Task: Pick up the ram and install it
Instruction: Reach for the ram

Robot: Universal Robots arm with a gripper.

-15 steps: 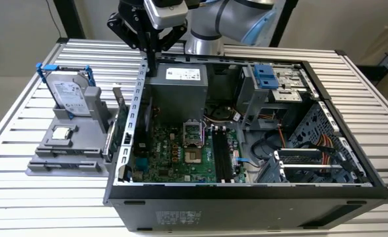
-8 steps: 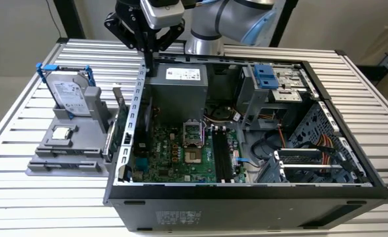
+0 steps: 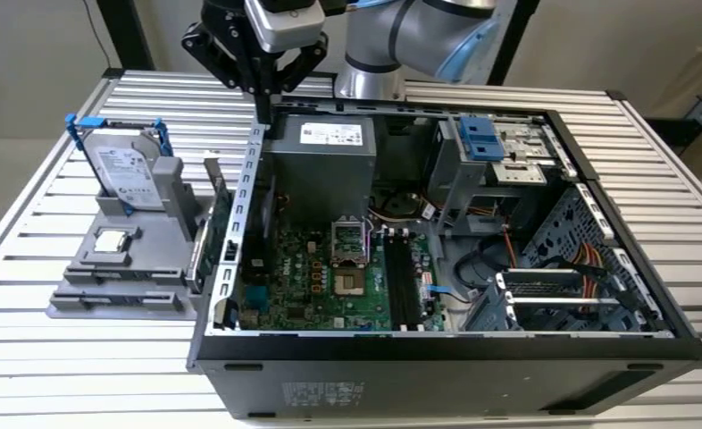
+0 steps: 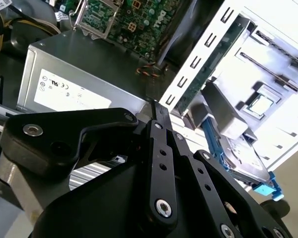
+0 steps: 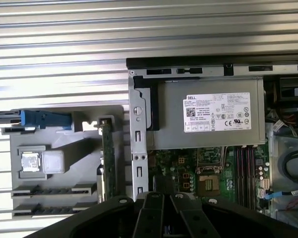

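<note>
Gripper (image 3: 263, 119) above the rear corner of the computer case (image 3: 447, 375), beside the power supply (image 3: 321, 170) (fingertips pressed together). You cannot tell where the ram lies, nor whether the long black slots (image 3: 396, 281) on the motherboard (image 3: 315, 286) hold it.

One computer case (image 3: 447, 375); one hard drive (image 3: 129, 170); one CPU chip (image 3: 112, 239).

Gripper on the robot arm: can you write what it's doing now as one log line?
gripper | hovers over computer case wall, beside power supply | ram: cannot tell if held
</note>
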